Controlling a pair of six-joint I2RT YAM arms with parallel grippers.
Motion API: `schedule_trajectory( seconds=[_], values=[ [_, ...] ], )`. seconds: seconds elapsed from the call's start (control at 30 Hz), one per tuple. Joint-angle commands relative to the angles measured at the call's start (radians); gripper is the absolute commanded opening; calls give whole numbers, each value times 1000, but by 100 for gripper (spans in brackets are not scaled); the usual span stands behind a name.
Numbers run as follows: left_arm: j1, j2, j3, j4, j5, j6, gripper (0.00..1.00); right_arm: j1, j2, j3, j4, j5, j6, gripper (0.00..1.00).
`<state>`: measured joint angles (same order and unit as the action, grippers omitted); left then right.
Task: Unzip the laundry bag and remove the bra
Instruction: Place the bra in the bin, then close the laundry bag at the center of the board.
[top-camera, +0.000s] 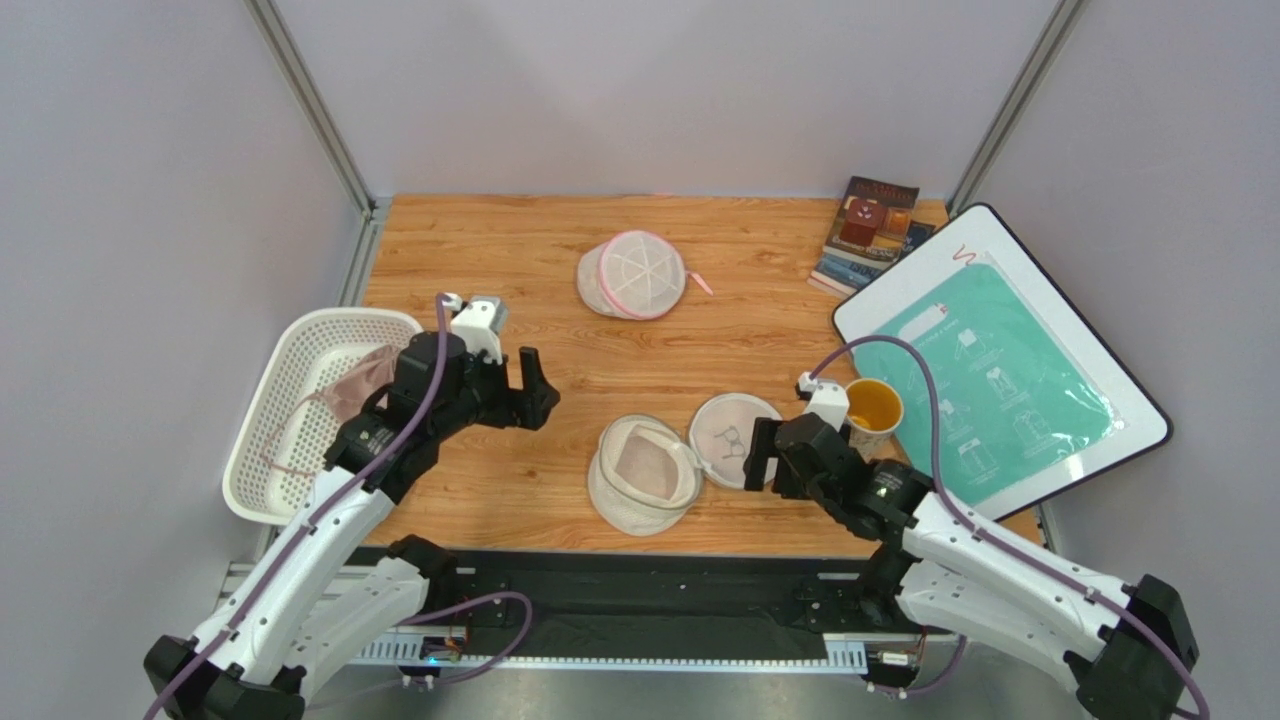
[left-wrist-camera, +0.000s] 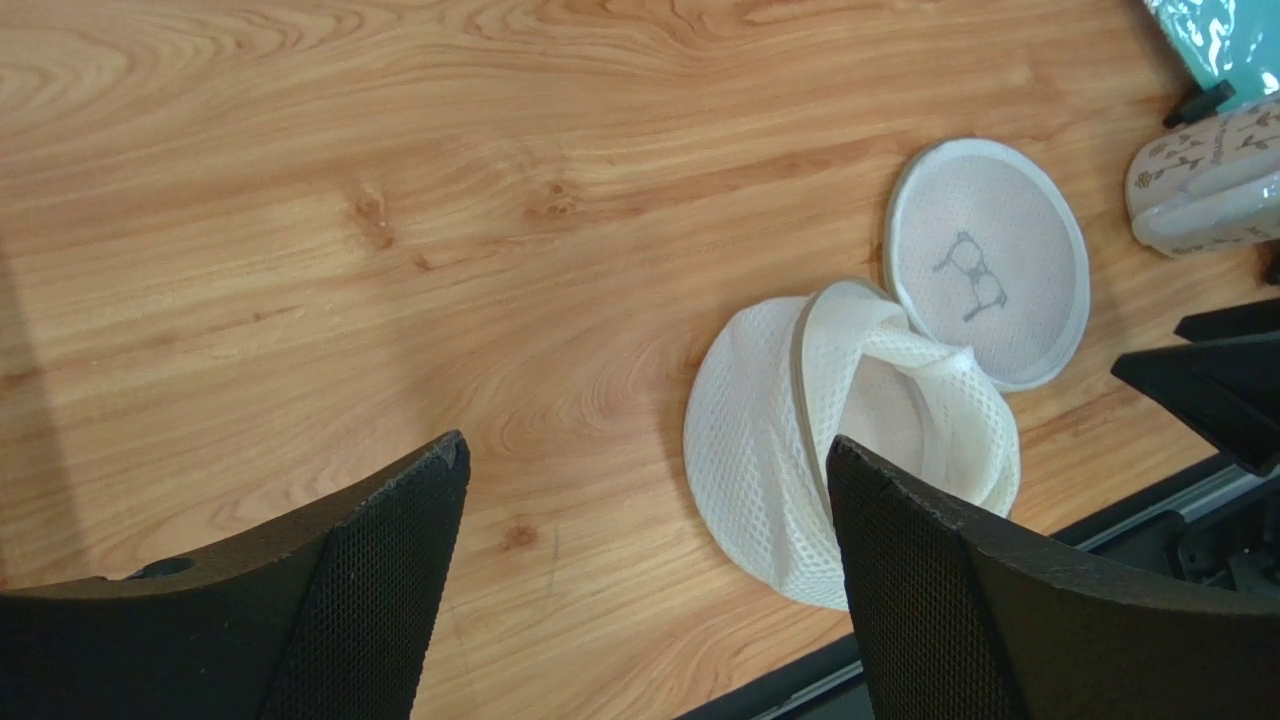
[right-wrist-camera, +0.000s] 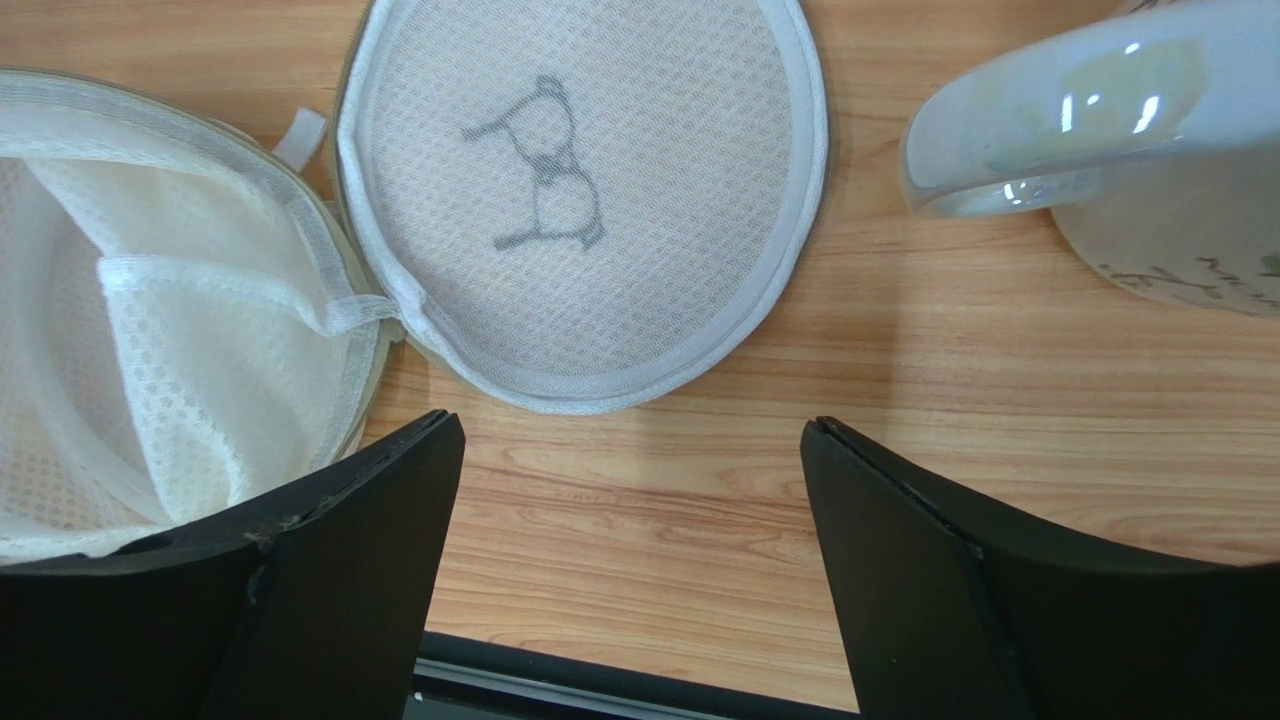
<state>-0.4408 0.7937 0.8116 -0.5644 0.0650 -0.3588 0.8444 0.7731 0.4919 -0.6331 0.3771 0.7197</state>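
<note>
the job looks all but done: the white basket (top-camera: 293, 375) at far left holds the dusty pink bra (top-camera: 361, 387), and the laundry bag (top-camera: 646, 483) lies unzipped on the wood near the front, so the next move likely calls only for backing away clear of the mesh. the bag is beige-white mesh, its deep half slumped open with nothing pink inside, its pictogram lid (top-camera: 733, 435) flopped out alongside. left gripper (top-camera: 537, 393) and right gripper (top-camera: 760, 450) hang spread wide, pinching nothing.

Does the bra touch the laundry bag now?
Apart. The top view shows the bra lying in the basket at the left, with bare table between the basket and the open laundry bag.
</note>
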Motion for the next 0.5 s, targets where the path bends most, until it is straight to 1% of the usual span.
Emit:
schedule_trajectory(
  seconds=[0.0, 0.1, 0.23, 0.33, 0.4, 0.47],
  values=[
    [-7, -54, -20, 11, 33, -28, 94, -5, 70, -42, 150, -23, 66, 86],
    [-7, -89, -17, -11, 29, -20, 95, -10, 135, -46, 197, -1, 86, 79],
    [-9, -123, -17, -64, 22, -14, 95, -18, 215, -39, 242, 39, 118, 72],
    [-9, -145, -66, -52, 56, -46, 95, -25, 273, -39, 271, 69, 144, 68],
    [-9, -145, -103, -29, 104, -66, 94, -27, 301, -39, 294, 78, 153, 67],
    [-30, -143, -139, -9, 122, -94, 93, -30, 339, -38, 305, 89, 161, 66]
  ],
)
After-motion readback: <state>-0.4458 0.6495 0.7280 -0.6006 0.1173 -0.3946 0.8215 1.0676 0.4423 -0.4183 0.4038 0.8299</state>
